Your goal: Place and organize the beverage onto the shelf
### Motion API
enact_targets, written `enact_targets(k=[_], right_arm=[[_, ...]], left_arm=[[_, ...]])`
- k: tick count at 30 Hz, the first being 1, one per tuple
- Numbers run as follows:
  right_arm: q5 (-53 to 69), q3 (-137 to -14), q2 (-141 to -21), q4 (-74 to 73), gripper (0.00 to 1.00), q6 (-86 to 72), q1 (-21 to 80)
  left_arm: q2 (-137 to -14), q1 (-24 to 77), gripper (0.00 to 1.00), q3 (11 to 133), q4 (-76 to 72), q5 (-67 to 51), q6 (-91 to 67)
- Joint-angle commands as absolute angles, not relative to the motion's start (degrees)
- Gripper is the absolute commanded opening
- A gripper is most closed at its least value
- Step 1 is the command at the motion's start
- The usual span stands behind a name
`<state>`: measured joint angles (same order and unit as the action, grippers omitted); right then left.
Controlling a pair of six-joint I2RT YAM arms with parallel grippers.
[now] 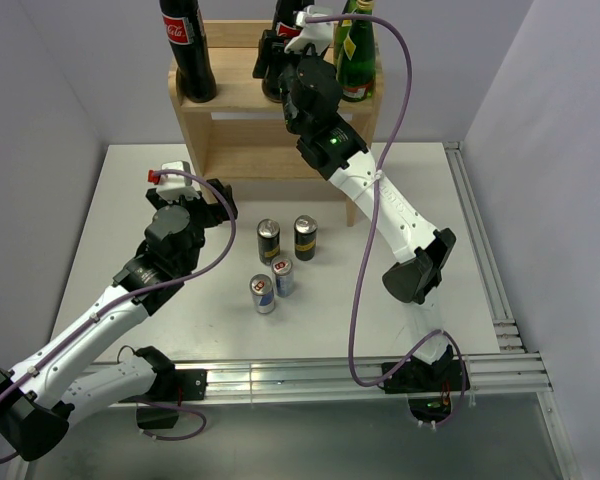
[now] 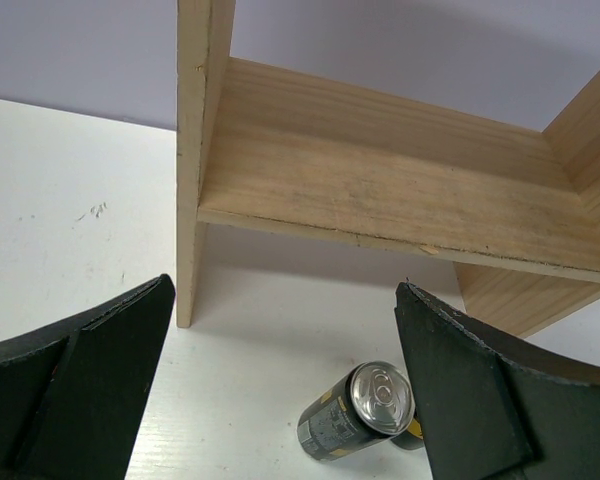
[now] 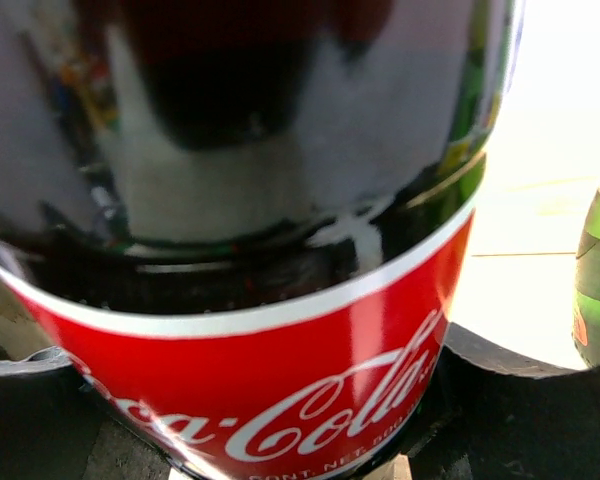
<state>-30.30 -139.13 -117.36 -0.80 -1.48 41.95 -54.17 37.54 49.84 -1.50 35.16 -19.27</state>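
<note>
Presently my right gripper clamps a cola bottle upright on the shelf top, between its twin at left and green bottles at right, likely grouping bottles there; my left gripper gapes idle near the cans.

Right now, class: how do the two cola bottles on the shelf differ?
The left cola stands free at the shelf's left end; the right cola is clasped by the right gripper. The left cola stands alone; the right cola has green bottles beside it. Both sit on the top tier, red labels showing.
</note>
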Motion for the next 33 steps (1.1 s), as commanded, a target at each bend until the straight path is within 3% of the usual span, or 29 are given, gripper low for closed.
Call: enact_targets(k=[1,7,33], right_arm=[[-29.53,-139.39,-118.12,0.88,0.56,-2.55,41.75],[-30.15,-139.22,-118.83,0.44,0.52,-2.55,41.75],[-30.41,-135.18,-121.11,-4.83,0.53,-4.39,41.92]], left_arm=[[-53.7,37.26,0.99,49.4,-4.13,34.19,-20.04],[-53.88,36.74,0.99,49.31,-4.3,33.84,-20.39],[-54.14,34.89,0.99,48.52,-5.01,32.34,-21.36]])
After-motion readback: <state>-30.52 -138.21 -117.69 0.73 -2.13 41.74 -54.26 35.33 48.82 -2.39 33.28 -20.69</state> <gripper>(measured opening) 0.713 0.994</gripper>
